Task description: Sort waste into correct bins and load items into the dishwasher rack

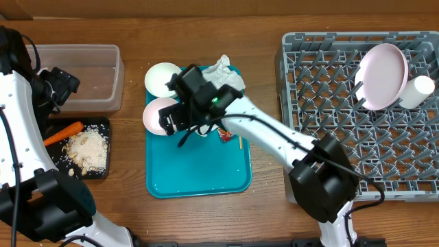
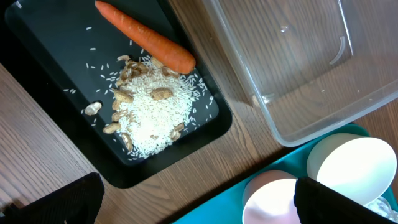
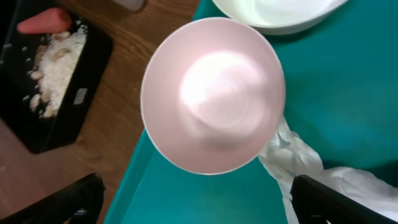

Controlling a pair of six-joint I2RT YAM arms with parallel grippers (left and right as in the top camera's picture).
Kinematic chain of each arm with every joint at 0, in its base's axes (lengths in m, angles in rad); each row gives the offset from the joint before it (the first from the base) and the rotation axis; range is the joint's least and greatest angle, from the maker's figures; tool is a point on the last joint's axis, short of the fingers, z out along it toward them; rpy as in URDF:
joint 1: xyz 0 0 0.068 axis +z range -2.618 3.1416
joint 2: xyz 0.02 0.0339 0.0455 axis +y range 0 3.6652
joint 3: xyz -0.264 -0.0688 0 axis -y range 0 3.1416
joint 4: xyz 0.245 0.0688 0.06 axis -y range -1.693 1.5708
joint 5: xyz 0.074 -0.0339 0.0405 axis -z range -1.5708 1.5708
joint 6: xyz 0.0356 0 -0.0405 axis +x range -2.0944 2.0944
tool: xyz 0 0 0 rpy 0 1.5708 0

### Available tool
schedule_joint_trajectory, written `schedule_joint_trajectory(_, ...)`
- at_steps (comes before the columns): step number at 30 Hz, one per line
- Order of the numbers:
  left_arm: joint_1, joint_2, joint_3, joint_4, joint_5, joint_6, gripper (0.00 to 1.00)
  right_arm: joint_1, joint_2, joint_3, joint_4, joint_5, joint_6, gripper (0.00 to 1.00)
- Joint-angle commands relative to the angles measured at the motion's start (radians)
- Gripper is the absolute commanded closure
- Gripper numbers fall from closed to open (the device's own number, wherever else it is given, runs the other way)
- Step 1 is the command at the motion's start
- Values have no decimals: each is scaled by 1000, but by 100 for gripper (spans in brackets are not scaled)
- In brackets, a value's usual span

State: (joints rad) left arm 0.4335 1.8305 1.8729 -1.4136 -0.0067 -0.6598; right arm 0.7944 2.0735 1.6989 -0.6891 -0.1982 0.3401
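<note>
So the whole next move comes down to the right gripper point(image 3: 196, 194) and the small bowl point(image 3: 213, 93). The wrist view has that bowl dead centre, straight ahead of the hand, with one dark finger showing low on each side of it. The jaws are spread wide with nothing between them.

The bowl sits mouth up on the left edge of the teal tray point(image 3: 348, 87), its rim hanging a bit over the wood. A second bowl point(image 3: 273, 9) is just beyond it, and a crumpled napkin point(image 3: 305, 168) lies right beside it on the tray side. Being round, it has no long axis to line up with, so a pinch on the rim looks like the sensible option. The napkin side is the one to avoid.

The left gripper point(image 2: 193, 202) is spread wide and empty too. It hovers over by the black tray point(image 2: 46, 59), where the carrot point(image 2: 146, 37) and crumbs point(image 2: 152, 112) lie, next to the clear tub point(image 2: 298, 62). It's not far from the bowls either, but the right one is the one squared up on a bowl.

Worth noting that the dishwasher rack point(image 1: 411, 158) is way over on the right, already holding a plate point(image 1: 384, 67) and cup point(image 1: 418, 90). So the carry would be a long one across the table.
</note>
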Motion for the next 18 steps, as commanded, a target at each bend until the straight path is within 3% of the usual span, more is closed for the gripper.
schedule_joint_trajectory(1,-4,-19,14,1,0,-18,0,2,25,2,8,150,111,0)
schedule_joint_trajectory(5,-4,-19,14,1,0,-18,0,7,31,2,12,121,102,0)
schedule_joint_trajectory(10,-4,-19,14,1,0,-17,0,51,31,2,40,81,-130,3)
schedule_joint_trajectory(15,-4,-19,14,1,0,-17,0,116,31,2,79,82,-335,13)
schedule_joint_trajectory(18,-4,-19,14,1,-1,-17,0,143,37,2,111,85,-375,14)
